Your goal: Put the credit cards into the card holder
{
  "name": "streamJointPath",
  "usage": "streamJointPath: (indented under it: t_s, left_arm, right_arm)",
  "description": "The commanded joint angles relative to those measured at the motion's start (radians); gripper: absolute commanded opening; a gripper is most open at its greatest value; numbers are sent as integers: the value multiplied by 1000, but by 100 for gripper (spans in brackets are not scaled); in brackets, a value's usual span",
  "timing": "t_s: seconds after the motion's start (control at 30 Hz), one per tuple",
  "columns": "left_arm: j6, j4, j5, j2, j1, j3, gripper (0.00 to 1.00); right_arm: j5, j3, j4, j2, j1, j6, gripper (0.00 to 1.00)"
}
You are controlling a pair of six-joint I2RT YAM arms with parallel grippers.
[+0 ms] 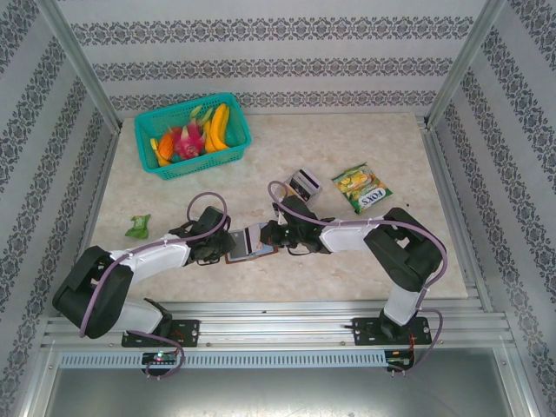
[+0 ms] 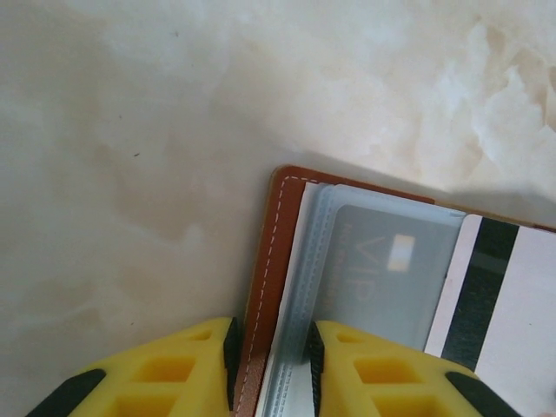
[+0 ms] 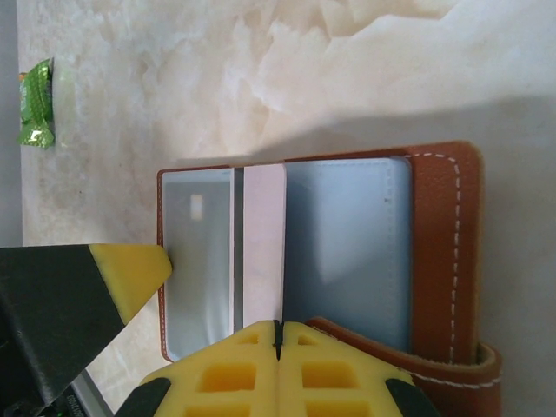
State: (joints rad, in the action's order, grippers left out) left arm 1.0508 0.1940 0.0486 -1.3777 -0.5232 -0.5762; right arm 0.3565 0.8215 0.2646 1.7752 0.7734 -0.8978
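Note:
The brown card holder (image 1: 246, 244) lies open on the table between my two grippers. In the left wrist view a grey credit card (image 2: 391, 278) sits inside its clear left sleeve. A whitish credit card (image 3: 263, 243) with a dark stripe lies across the holder's middle, beside that sleeve. My left gripper (image 2: 274, 334) stands part open astride the card holder's (image 2: 269, 252) stitched left edge. My right gripper (image 3: 278, 326) is shut, its joined tips at the near edge of the whitish card. The left gripper's finger (image 3: 130, 269) touches the card holder's (image 3: 439, 243) left side.
A green basket (image 1: 148, 130) of toy fruit stands at the back left. A small box (image 1: 304, 182) and a green-yellow snack packet (image 1: 362, 188) lie behind the right arm. A green wrapper (image 1: 137, 226) lies behind the left arm.

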Motion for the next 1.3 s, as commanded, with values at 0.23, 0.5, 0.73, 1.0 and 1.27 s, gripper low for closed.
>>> streamJointPath:
  t_s: [0.23,0.5,0.73,1.0,1.27]
  left_arm:
    - [-16,-12,23,-19,4,-8,25]
    - [-12,2,14,-17,3,-6,23]
    - [-5,-2,10,-16,3,-2,22]
    - [-11,-1,13,-18,3,-4,22]
    - [-7,-9,16,-18,4,-5,22]
  right_arm:
    - [-15,26,-37,3,19,32,0]
    - [25,-14,-49,-42,6,24,0]
    - [59,27,-133,-21,-16,36,0]
    - [117,77,-156,27,-16,50,0]
    - [143,101,-147,52,-33,29,0]
